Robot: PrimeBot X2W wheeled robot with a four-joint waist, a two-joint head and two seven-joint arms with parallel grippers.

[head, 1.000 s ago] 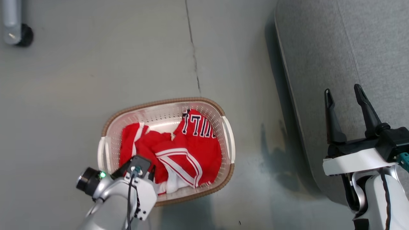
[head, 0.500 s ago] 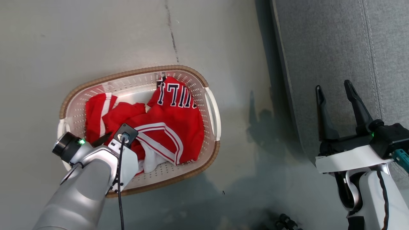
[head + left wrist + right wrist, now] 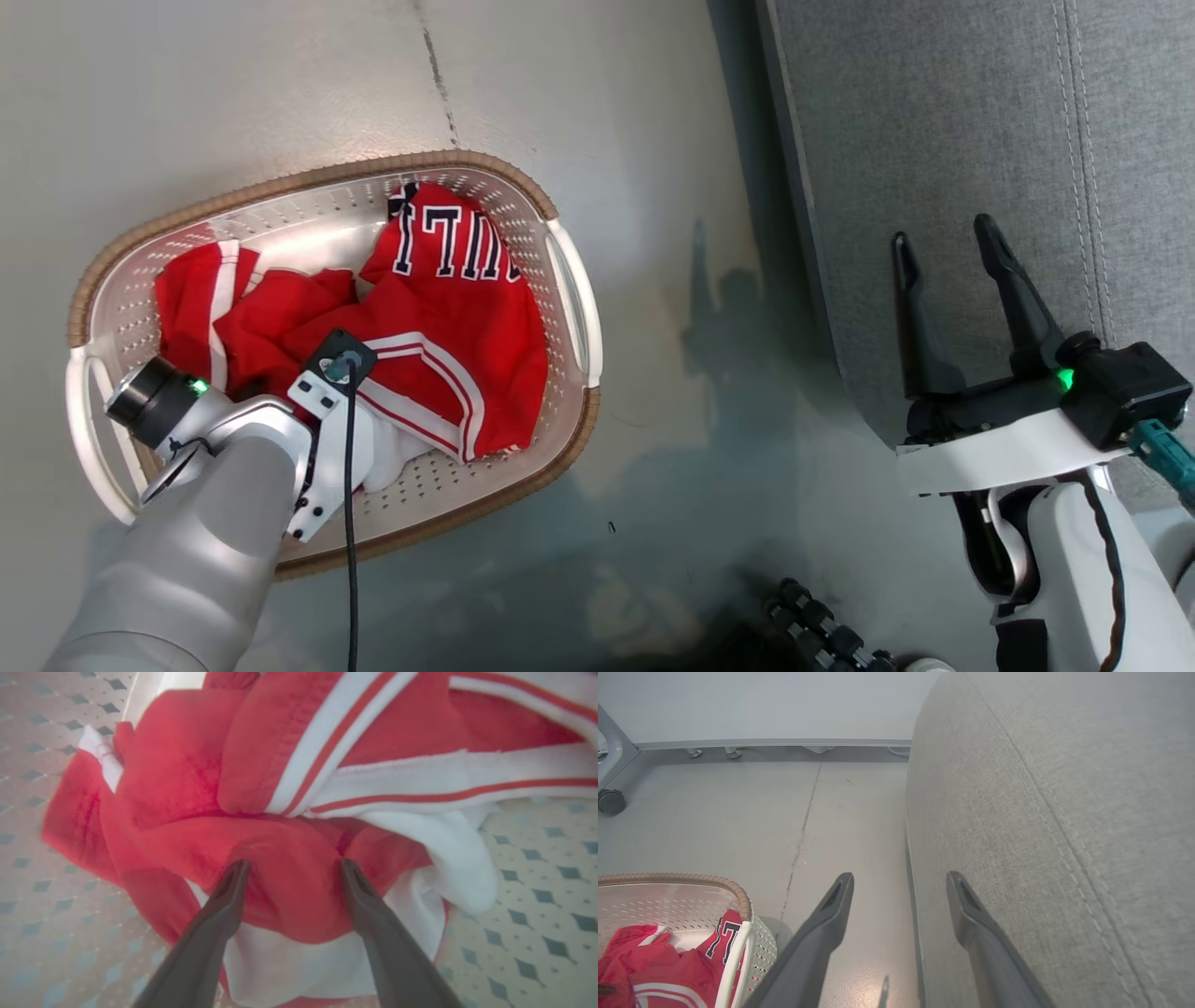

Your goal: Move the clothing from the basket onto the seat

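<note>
Left claw [image 3: 294, 863]: fingers moderately spread, tips just above a red fold of the clothing [image 3: 448, 317], not yet closed on it. Since a second ago our head camera has swung, so the whole scene sits shifted. Measured against the basket [image 3: 308, 177] itself, though, the left wrist has mostly lowered over the pile. The clothing lies as before, all of it inside the basket on the floor [image 3: 233, 84]. We judge the grasp imminent; nothing transferred yet.

Right claw [image 3: 943, 233]: wide, empty, unchanged, hovering at the near edge of the seat [image 3: 934, 112]. No garment on the part we see.
</note>
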